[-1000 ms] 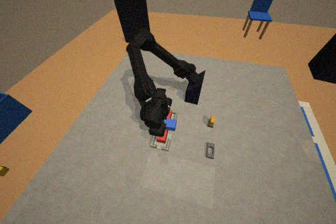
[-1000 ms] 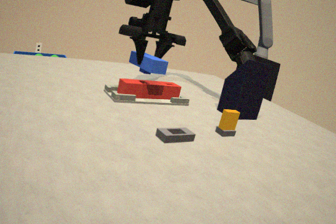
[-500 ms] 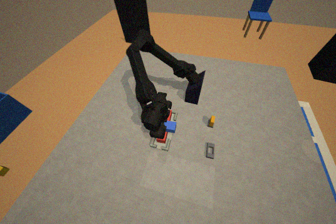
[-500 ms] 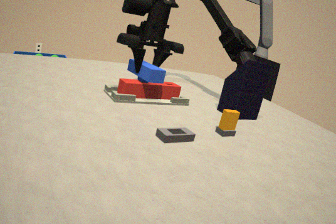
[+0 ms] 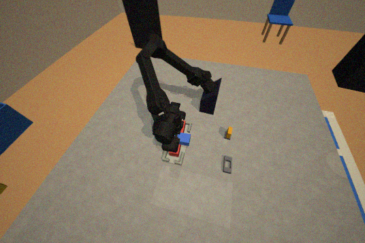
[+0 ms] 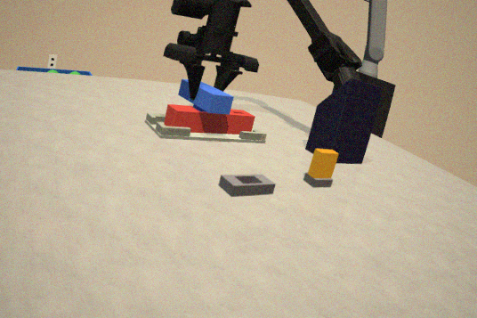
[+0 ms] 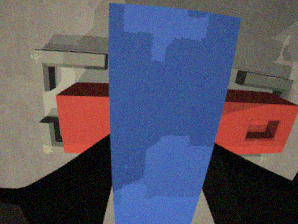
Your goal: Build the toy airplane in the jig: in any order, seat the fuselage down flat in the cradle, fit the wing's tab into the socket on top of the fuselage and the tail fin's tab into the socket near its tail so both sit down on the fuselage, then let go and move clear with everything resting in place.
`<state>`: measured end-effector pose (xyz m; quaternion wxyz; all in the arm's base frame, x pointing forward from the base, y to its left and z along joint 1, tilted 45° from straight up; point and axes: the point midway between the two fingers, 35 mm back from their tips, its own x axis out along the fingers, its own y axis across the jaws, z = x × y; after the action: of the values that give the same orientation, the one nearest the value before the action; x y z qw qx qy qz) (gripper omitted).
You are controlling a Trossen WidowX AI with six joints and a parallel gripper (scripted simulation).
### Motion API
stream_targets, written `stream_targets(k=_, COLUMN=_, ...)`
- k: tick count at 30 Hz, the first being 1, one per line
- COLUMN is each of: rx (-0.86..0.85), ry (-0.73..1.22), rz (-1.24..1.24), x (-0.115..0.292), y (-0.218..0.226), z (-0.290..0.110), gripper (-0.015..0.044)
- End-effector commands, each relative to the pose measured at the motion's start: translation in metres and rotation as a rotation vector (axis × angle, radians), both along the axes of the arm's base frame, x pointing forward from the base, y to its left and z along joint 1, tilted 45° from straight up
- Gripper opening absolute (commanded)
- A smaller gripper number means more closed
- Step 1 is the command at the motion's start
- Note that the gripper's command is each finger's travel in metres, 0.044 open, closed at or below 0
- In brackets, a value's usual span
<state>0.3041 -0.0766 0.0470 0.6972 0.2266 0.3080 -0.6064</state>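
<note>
The red fuselage [image 5: 178, 149] [image 6: 182, 117] [image 7: 80, 120] lies in the pale jig cradle [image 5: 179, 160] [image 6: 214, 136] [image 7: 56, 52]. My gripper [image 6: 209, 86] [image 5: 174, 139] is shut on the blue wing [image 5: 184, 139] [image 6: 208, 97] [image 7: 166, 123]. It holds the wing crosswise on top of the fuselage's middle, about level, both its ends reaching out past the fuselage's sides. The tail socket [image 7: 262, 128] [image 6: 240, 112] of the fuselage is open to view. The orange tail fin [image 5: 228, 132] [image 6: 323, 163] stands upright on a small grey stand [image 6: 317, 180], to the right of the jig.
An empty grey stand [image 5: 227, 164] [image 6: 246, 184] lies on the grey mat in front of the tail fin. A dark blue box [image 5: 209, 99] [image 6: 347, 120] stands behind the tail fin, near the arm's base. A blue chair [image 5: 280, 17] stands far back.
</note>
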Motion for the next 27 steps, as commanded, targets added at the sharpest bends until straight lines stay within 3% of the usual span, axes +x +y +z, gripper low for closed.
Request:
stream_targets(k=1, rx=0.0, ry=-0.001, rz=-0.001, x=0.0, y=0.0, z=0.0, gripper=0.0052)
stream_targets(k=16, rx=0.0, ry=-0.001, rz=-0.001, x=0.0, y=0.0, z=0.0, gripper=0.044)
stream_targets(k=24, rx=0.001, ry=-0.001, rz=-0.001, x=0.0, y=0.002, z=0.002, gripper=0.044)
stream_targets(k=27, rx=0.006, ry=0.003, rz=0.002, x=0.0, y=0.031, z=0.028, gripper=0.044)
